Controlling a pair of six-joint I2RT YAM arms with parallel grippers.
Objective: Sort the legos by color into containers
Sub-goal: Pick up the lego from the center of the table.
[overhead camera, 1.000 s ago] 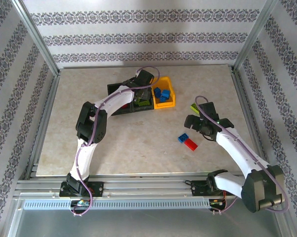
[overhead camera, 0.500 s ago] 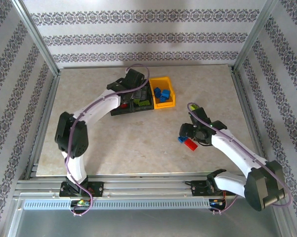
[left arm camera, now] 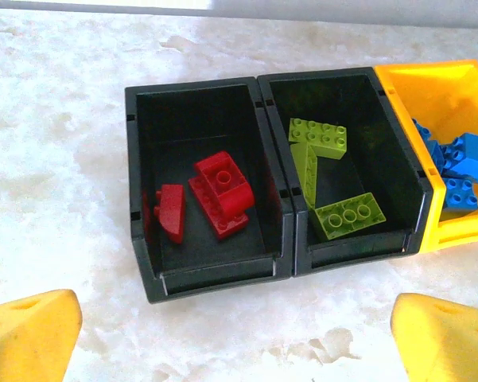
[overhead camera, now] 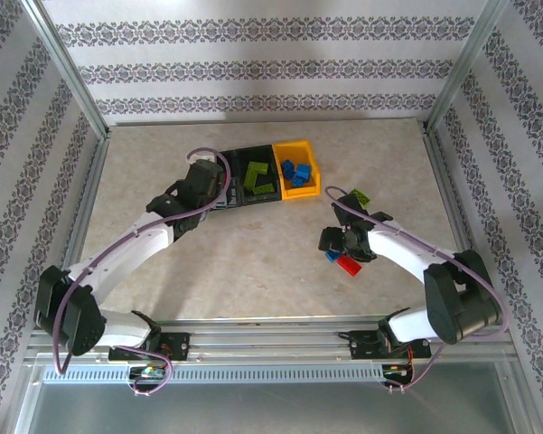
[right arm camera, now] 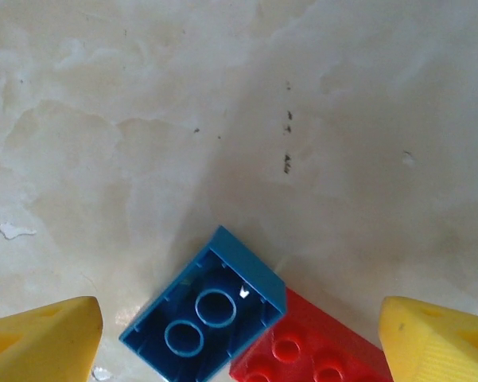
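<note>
Fingers [right arm camera: 40,338] of my right gripper [right arm camera: 239,342] stand wide, straddling an upturned blue brick [right arm camera: 203,314] that touches a red brick [right arm camera: 310,350] between them. This looks like the pickup step: next I descend and close on blue alone. Since a second ago this gripper has swung over the pair, and my left gripper [left arm camera: 239,334], wide and empty, has backed off the bins [left arm camera: 223,274].

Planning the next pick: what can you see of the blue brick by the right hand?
Small, glossy plastic, the blue brick lies upside down on the table, hollow underside with two round tubes facing up. Skewed to the view, one side against a red brick, it sits untouched between the fingers of the open right hand.
</note>
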